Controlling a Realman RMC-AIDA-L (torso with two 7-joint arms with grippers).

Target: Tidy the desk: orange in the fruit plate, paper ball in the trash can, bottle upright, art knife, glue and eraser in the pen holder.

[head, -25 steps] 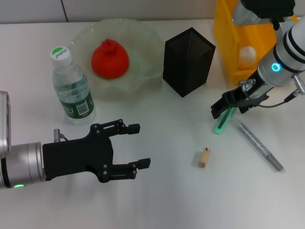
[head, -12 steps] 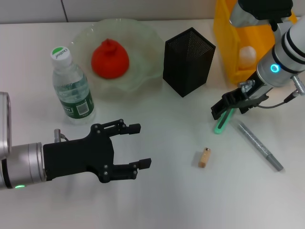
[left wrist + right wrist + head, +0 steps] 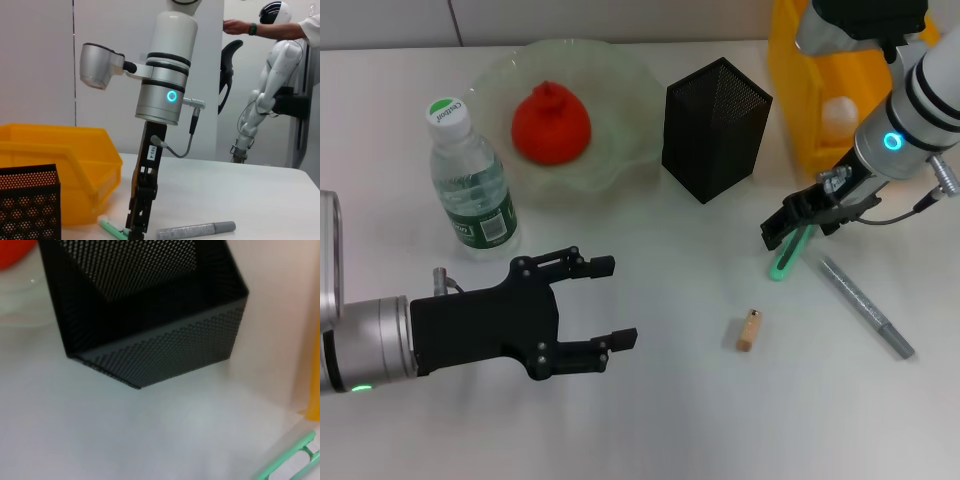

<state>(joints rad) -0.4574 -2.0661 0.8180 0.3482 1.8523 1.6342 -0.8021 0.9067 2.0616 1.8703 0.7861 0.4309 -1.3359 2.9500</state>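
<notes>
The right gripper is sitting at the right of the head view, jaws open around the mint-green plastic art knife, whose lower end is touching the white table, ready for carrying to the tall black mesh pen holder at upper centre. The left gripper is hovering spread wide, lower left, idle.

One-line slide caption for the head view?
Right gripper down over the green art knife; orange in fruit plate, bottle upright.
</notes>
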